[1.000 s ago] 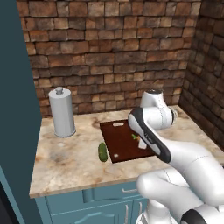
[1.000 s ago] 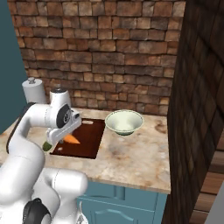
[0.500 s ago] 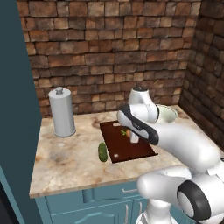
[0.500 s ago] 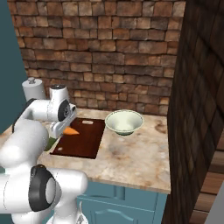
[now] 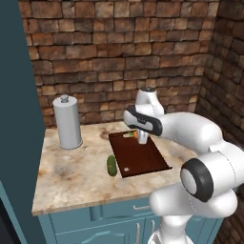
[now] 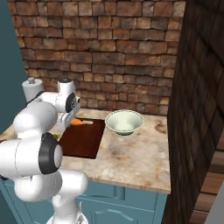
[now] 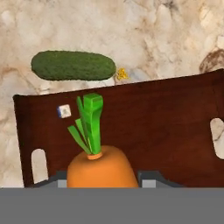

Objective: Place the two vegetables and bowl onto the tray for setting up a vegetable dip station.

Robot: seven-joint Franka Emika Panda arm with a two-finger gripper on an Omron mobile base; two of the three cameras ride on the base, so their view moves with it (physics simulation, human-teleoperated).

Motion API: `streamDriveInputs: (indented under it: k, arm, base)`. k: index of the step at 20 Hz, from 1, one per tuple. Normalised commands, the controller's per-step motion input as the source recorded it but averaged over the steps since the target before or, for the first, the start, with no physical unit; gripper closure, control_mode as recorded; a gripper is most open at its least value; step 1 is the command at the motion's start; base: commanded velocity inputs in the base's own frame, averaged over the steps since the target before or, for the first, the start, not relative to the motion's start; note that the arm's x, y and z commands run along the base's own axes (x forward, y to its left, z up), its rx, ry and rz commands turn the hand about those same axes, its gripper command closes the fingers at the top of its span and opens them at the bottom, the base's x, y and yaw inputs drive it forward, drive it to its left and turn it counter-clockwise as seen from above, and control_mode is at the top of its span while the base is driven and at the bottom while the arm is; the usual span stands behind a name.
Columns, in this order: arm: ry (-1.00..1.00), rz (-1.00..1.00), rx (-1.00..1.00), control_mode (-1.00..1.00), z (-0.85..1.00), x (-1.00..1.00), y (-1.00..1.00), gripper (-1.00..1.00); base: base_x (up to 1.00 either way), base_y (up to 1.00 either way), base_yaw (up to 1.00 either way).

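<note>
My gripper (image 5: 141,138) is shut on the orange carrot (image 7: 98,168), whose green top (image 7: 89,118) points away from the hand. It holds the carrot low over the far end of the dark reddish-brown tray (image 5: 140,157). In the right base view the carrot (image 6: 77,122) hangs at the tray's (image 6: 83,140) back edge. The dark green cucumber (image 5: 111,166) lies on the counter just left of the tray, and the hand view shows the cucumber (image 7: 73,65) beyond the tray's (image 7: 166,127) edge. To the right of the tray stands the pale bowl (image 6: 124,121).
A tall grey metal canister (image 5: 66,121) with a knob lid stands at the back left of the counter. A brick wall runs behind the counter, and a dark brick pillar (image 6: 197,109) closes the right side. My own arm (image 5: 186,128) arches over the tray's right side.
The gripper has carried the carrot from over the middle of the tray toward its far end near the wall, and the arm has swung round. Cucumber and bowl have stayed put.
</note>
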Motion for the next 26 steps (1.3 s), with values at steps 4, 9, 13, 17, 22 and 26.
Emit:
streamDriveInputs:
  k: [4, 9, 13, 17, 22, 26]
  arm:
    - [-0.03, 0.0, 0.0, -1.0, -0.04, 0.58, 0.0, 1.0]
    - [-0.03, 0.01, 0.0, -1.0, -0.12, 0.52, 0.0, 1.0]
    - [-0.05, 0.01, 0.0, -1.0, -0.2, 0.48, 0.0, 1.0]
    - [-0.05, 0.01, -0.01, -1.0, -0.3, 0.36, 0.0, 1.0]
    - [-0.03, 0.01, 0.0, -1.0, -0.32, 0.18, 0.0, 1.0]
    - [-0.01, 0.01, 0.0, -1.0, -0.26, 0.14, 0.0, 1.0]
  base:
    - [0.0, 0.0, 0.0]
    - [0.0, 0.0, 0.0]
    - [0.0, 0.0, 0.0]
    - [0.0, 0.0, 0.0]
    - [0.0, 0.0, 0.0]
    - [0.0, 0.0, 0.0]
